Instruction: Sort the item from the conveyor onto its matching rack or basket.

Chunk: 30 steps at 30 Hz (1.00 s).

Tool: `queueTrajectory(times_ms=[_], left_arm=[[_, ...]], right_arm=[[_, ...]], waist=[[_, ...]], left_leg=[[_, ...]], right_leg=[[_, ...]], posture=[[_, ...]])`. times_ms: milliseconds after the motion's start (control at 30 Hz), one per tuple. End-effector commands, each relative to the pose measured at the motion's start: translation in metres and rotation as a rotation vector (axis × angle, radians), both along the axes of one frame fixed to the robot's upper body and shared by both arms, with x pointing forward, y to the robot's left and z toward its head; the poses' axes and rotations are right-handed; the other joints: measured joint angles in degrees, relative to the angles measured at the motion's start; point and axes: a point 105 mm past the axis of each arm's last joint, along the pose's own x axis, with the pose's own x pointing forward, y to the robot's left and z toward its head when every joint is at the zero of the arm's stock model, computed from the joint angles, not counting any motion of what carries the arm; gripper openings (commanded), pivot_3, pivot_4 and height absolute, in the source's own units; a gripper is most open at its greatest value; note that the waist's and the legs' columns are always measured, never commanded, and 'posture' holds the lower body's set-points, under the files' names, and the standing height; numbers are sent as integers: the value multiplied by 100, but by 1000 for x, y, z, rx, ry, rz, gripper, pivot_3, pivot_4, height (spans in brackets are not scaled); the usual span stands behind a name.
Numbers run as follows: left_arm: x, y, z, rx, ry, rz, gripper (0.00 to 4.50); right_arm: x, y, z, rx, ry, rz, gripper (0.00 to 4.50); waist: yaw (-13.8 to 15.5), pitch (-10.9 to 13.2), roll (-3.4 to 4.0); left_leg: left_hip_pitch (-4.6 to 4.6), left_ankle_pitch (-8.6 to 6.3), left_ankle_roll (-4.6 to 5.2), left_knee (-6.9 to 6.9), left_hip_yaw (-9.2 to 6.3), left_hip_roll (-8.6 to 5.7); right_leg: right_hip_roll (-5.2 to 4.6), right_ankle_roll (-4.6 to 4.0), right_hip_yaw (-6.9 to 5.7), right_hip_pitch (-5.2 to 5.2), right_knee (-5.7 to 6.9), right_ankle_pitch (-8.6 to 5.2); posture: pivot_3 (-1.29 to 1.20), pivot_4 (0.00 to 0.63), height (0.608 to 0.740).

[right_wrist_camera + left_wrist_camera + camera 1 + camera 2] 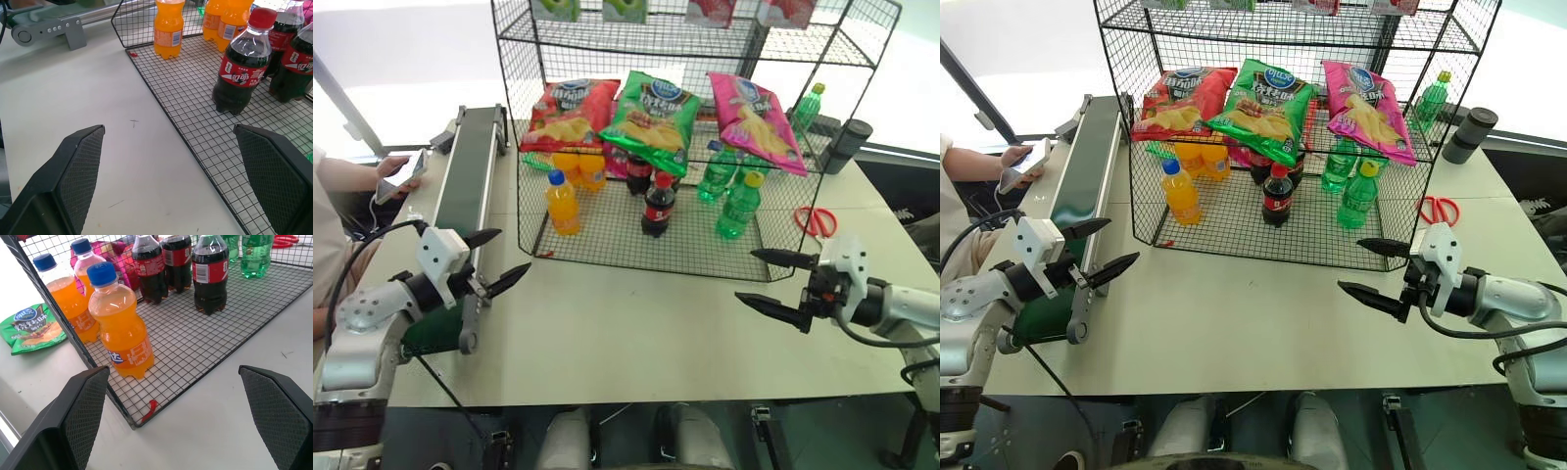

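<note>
magenta-pink crisp bag (752,119) on rack (607,240) | light, slippery, crushable; pinch top seam | both jaws apart, empty

Left gripper (496,259) and right gripper (771,277) agape, empty.

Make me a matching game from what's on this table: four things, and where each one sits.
Things:
1. pink crisp bag
2. red scissors
3. green belt
4. cola bottle

Places:
A. rack's bottom grid, front middle
B. table's left edge
C. rack's middle tier, right end
D. tabletop right of the rack

Pairs: 1-C, 2-D, 3-B, 4-A
</note>
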Motion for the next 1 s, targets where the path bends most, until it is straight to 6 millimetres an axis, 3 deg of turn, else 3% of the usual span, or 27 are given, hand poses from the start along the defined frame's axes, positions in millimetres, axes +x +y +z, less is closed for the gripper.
queueTrajectory(times_ms=[33, 1000], left_arm=[[1, -1, 8, -2, -42, -6, 4500], [4, -7, 4, -14, -35, -14, 4500]], right_arm=[[0, 2, 11, -5, -55, 10, 4396], [5, 3, 9, -28, -85, -13, 4396]], waist=[[-2, 0, 0], [0, 0, 0]], left_leg=[[0, 0, 0, 0, 0, 0], [1, 0, 0, 0, 0, 0]], right_leg=[[0, 0, 0, 0, 0, 0], [1, 0, 0, 1, 1, 0]], posture=[[0, 150, 740], [0, 150, 740]])
